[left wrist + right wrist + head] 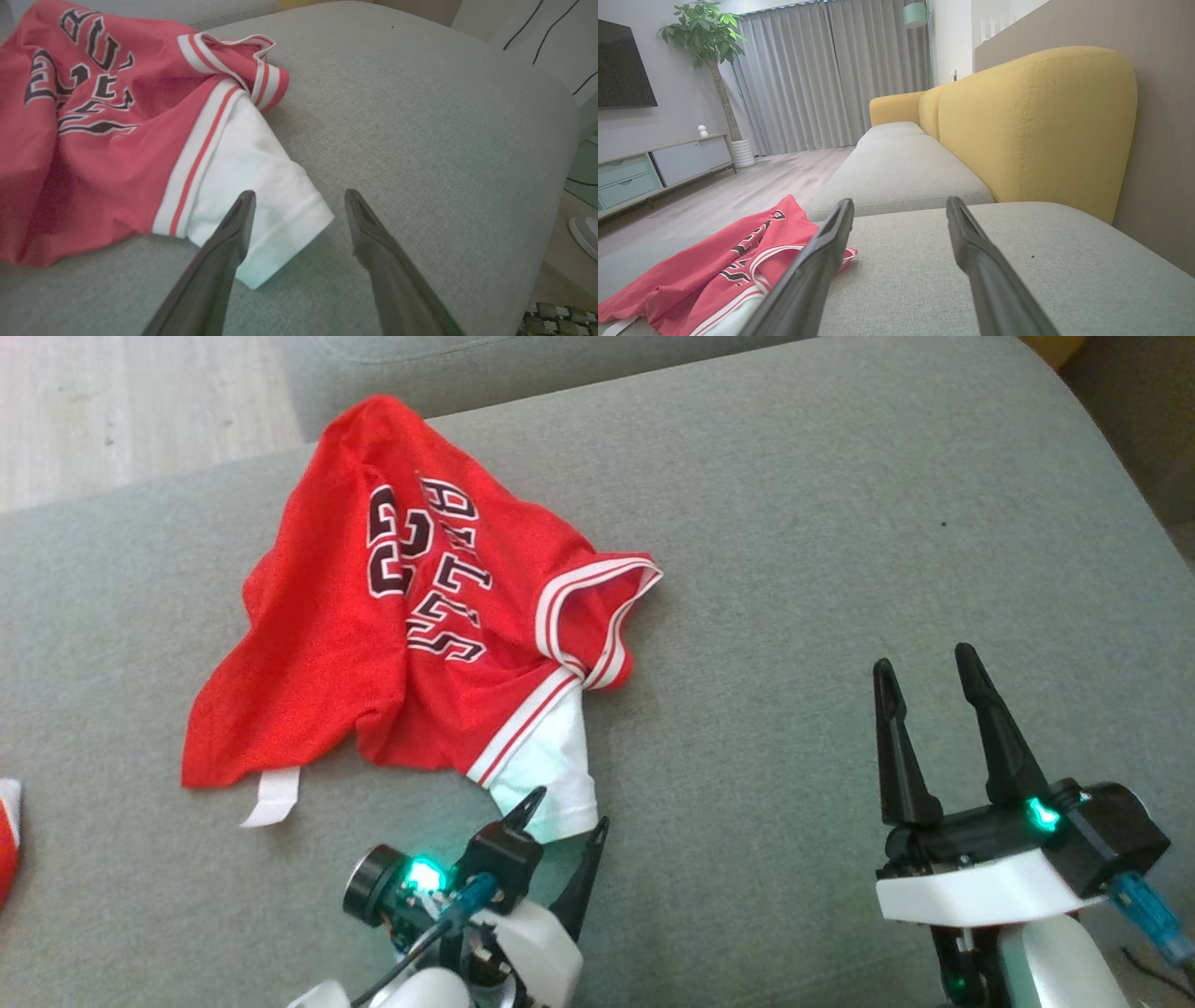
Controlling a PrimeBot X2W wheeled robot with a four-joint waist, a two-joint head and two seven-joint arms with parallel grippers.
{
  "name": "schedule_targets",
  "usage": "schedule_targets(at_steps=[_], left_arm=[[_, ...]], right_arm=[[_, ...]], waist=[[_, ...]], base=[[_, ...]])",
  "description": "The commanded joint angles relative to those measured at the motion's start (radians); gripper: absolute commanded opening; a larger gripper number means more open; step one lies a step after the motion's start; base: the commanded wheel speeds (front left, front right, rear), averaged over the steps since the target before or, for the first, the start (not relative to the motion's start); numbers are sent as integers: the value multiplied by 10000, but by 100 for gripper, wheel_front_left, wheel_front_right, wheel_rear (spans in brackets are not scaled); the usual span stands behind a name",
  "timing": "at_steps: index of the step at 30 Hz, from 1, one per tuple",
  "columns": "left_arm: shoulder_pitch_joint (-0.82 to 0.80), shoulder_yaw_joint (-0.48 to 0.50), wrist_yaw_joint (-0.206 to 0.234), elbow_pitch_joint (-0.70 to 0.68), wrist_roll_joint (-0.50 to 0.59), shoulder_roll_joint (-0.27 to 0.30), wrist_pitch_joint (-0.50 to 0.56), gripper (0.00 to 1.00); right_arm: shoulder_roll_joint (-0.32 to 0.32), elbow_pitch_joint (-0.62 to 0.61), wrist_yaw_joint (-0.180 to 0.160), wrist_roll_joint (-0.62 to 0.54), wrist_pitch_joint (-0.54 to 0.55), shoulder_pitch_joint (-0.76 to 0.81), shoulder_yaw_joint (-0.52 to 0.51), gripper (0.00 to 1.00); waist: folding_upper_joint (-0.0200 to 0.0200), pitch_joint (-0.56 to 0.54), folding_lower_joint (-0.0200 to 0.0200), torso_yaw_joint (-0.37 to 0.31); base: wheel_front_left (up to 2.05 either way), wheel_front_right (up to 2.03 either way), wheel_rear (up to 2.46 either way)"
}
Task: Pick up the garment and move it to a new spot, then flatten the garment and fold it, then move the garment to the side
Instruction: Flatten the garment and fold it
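Two dark fingers of the left gripper (pixel 563 814) stand spread about the hem of the white sleeve (pixel 252 182), apparently lined up for a pinch. The red jersey (pixel 355 653) lies crumpled on the grey sofa cushion (pixel 822 541), and the right gripper (pixel 924 665), likewise spread and empty, hovers well apart.

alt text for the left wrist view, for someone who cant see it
A crumpled red jersey with a white sleeve lies on a grey sofa cushion. The left tool is open and empty, one dark finger overlapping the sleeve's cuff in the picture, the other over bare cushion.
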Motion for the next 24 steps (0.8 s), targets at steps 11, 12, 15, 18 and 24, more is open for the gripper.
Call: schedule_targets(at_steps=[11,12,15,18,24], left_arm=[[-1496,-123,445,1913,1053,-21,272,100],[-1559,-128,469,2175,1083,-4,326,100],[-1691,-86,293,2651,906,-36,312,0],[-1827,148,144,2630,536,-226,-53,0],[-2159,620,-104,1618,-375,-1103,-934,0]], right_arm=[[-54,-245,77,76,-63,-426,275,100],[-54,-248,77,100,-63,-425,272,100],[-54,-240,77,154,-63,-421,298,100],[-54,-223,77,191,-63,-409,254,100],[-54,-185,77,124,-63,-400,249,100]], waist=[[0,240,-1,-642],[0,248,-1,-678],[0,263,-1,-774],[0,257,-1,-812],[0,205,-1,-854]], base=[[0,0,0],[0,0,0],[0,0,0],[0,0,0],[0,0,0]])
